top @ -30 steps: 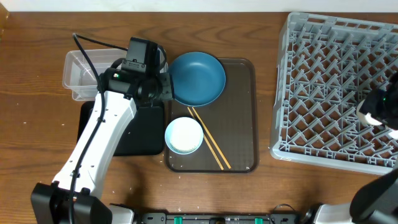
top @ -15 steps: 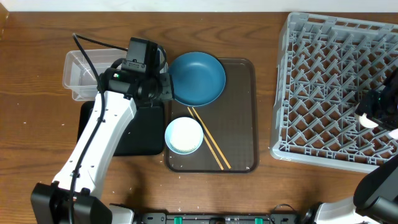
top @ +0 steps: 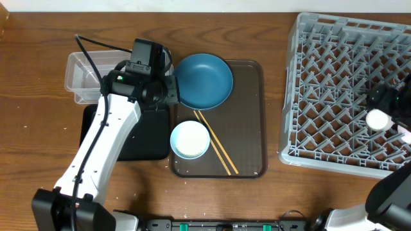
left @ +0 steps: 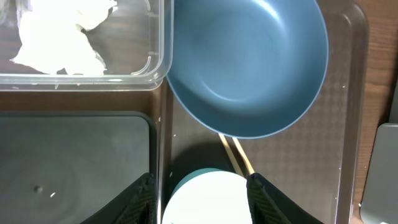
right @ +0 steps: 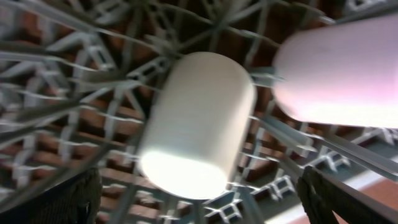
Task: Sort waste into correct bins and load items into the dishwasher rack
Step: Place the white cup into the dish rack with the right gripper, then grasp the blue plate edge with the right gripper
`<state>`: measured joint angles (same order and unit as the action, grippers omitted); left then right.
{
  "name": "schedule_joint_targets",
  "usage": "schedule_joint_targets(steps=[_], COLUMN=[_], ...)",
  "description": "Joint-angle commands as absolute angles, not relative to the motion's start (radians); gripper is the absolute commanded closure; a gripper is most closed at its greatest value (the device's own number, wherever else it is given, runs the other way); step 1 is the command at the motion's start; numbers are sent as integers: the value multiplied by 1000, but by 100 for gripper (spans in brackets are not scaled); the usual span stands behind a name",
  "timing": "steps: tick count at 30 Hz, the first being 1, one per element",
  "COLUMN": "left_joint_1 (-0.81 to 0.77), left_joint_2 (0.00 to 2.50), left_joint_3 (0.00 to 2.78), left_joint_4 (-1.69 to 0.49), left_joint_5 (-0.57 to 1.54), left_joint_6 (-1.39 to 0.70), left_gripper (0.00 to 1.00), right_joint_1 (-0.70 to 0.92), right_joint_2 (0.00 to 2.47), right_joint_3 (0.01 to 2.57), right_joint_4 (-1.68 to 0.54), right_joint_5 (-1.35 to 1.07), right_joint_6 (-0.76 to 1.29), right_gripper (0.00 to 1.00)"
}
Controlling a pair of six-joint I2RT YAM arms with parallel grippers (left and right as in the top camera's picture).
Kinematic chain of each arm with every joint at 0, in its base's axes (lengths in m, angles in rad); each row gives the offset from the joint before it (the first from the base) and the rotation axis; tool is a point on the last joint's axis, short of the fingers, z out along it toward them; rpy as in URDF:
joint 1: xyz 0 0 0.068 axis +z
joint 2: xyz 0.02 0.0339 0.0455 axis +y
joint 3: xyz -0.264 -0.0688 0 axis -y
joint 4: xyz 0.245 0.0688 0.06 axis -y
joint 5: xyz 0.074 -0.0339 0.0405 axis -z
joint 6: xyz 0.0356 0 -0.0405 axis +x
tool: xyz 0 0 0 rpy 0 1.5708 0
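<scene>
My left gripper (top: 165, 92) is open and empty, above where the clear tub (top: 80, 80), the black tray (top: 148, 138) and the dark blue plate (top: 205, 80) meet. In the left wrist view its fingers (left: 199, 199) frame the pale bowl (left: 208, 196) below; chopsticks (left: 236, 155) lie between the bowl and the plate (left: 249, 62). White tissue (left: 56, 37) lies in the tub (left: 158, 62). My right gripper (top: 393, 102) is open over the grey rack (top: 334, 83). A white cup (right: 196, 124) stands upside down in the rack ahead of its fingers (right: 211, 202), with a pinkish cup (right: 339, 74) beside it. The snack wrapper and the grains are out of view.
The plate, the bowl (top: 190, 139) and the chopsticks (top: 217, 146) sit on a brown serving tray (top: 247, 128) in the middle. The rack fills the right side, and its near edge lies well short of the table's front. A black cable runs over the tub.
My right gripper has drawn back slightly over the rack, and the white cup now shows standing free in the rack. The left arm has not moved.
</scene>
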<state>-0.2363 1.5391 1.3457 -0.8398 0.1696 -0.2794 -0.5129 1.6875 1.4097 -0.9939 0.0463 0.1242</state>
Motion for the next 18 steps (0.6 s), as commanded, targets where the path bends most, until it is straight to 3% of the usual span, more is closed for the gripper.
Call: schedule_joint_targets(steps=[1,7,18], left_joint_1=[-230,-230,-230], left_joint_2=[1535,1535,1535], left_joint_3=[1352,1352,1352], left_joint_4=[-859,-936,-1003], left_joint_5=[152,141,141], left_joint_6=[-263,-263,-263], left_gripper=[48,47,46], right_joint_1=[-504,-382,75], right_joint_2=[1607,1522,1652], right_joint_3=[1459,1459,1458], right_joint_4=[-980,-886,-659], right_joint_5=[-156,-467,-367], right_joint_6=[73,2,72], right_gripper=[1,11,13])
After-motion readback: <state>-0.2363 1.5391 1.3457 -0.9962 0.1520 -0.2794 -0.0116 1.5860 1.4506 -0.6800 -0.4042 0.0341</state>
